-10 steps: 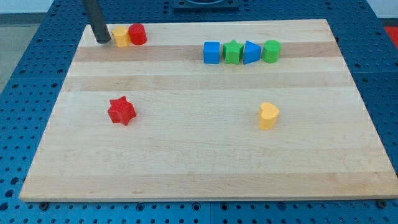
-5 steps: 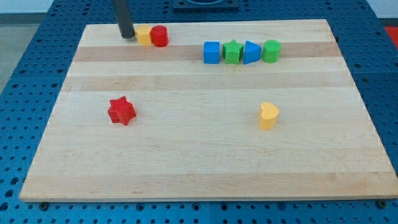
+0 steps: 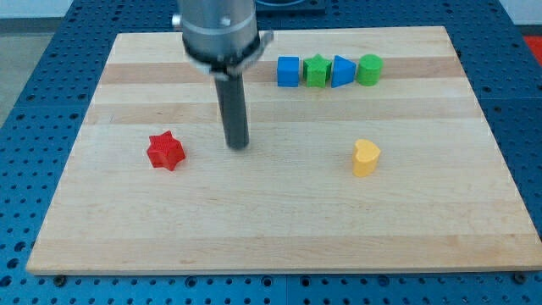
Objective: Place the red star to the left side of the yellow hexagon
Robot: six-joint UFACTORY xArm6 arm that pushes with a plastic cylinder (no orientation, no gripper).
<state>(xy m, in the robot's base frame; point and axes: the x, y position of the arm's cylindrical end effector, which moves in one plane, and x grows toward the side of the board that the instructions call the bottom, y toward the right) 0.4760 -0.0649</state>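
Bench point(image 3: 279, 229) of pale wood sits on a blue pegboard point(image 3: 34, 110). My tip point(image 3: 238, 145) carries no jaws and holds nothing. Red star point(image 3: 165, 151) lies near, toward the view's left. My arm's housing hides the yellow hexagon; I can't tell where it is.

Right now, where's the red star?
The red star sits on the board's left half in the camera view, about mid-height. My tip is its nearest neighbour, off to the view's right with a clear gap between them.
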